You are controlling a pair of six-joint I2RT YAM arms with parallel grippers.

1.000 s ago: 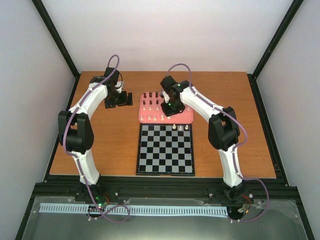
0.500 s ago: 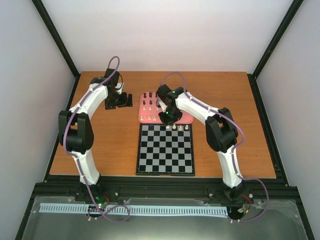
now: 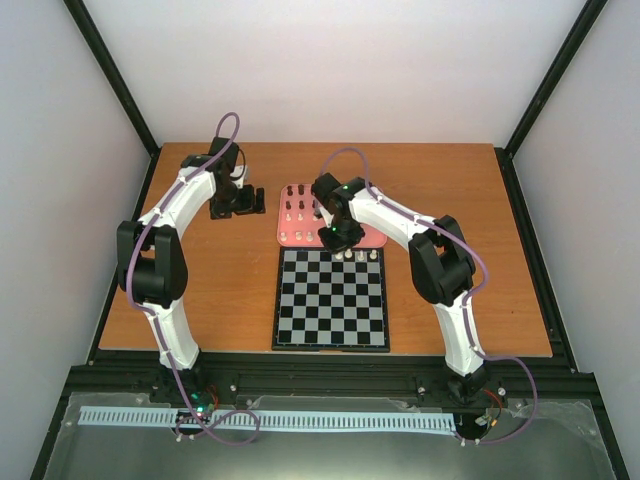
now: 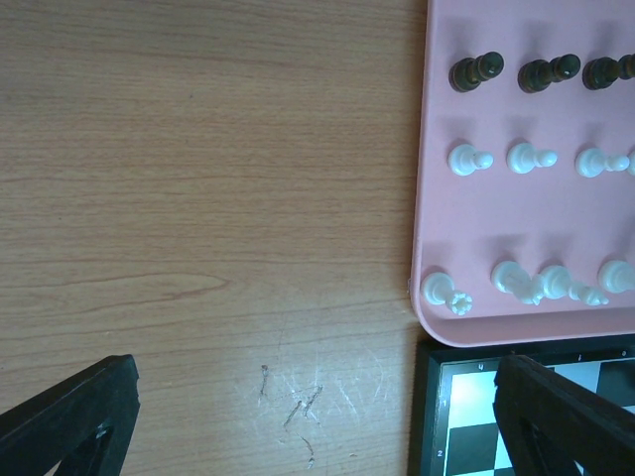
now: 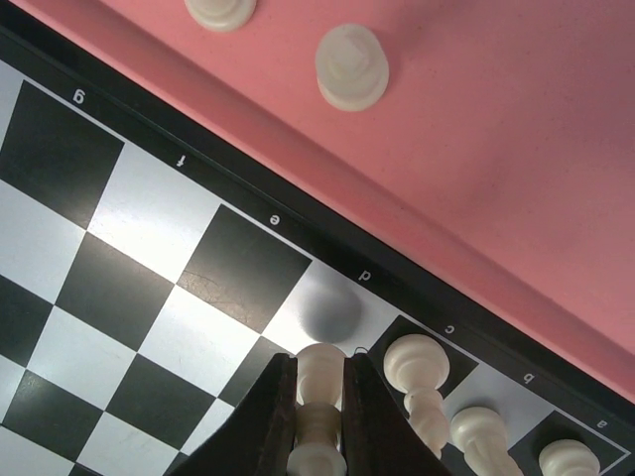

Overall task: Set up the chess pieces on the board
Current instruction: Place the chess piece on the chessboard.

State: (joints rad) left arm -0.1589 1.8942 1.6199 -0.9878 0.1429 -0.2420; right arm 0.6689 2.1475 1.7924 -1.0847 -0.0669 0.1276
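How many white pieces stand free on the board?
3 white pieces: one on c, one on b, one on a, along the board's edge. The right gripper holds a fourth piece by d.

Right wrist view: the cream piece (image 5: 319,397) pinched in the right gripper (image 5: 319,365) runs off the bottom edge, base seen; a second cream piece (image 5: 220,10) is clipped at the top. Left wrist view: pink tray (image 4: 437,248) and board (image 4: 466,397) run past the right edge, and the left gripper (image 4: 316,382) shows only dark fingertips (image 4: 79,416). Top view: piece types too small to tell.

Lab cell: white walls (image 3: 330,70), black framing (image 3: 112,80)
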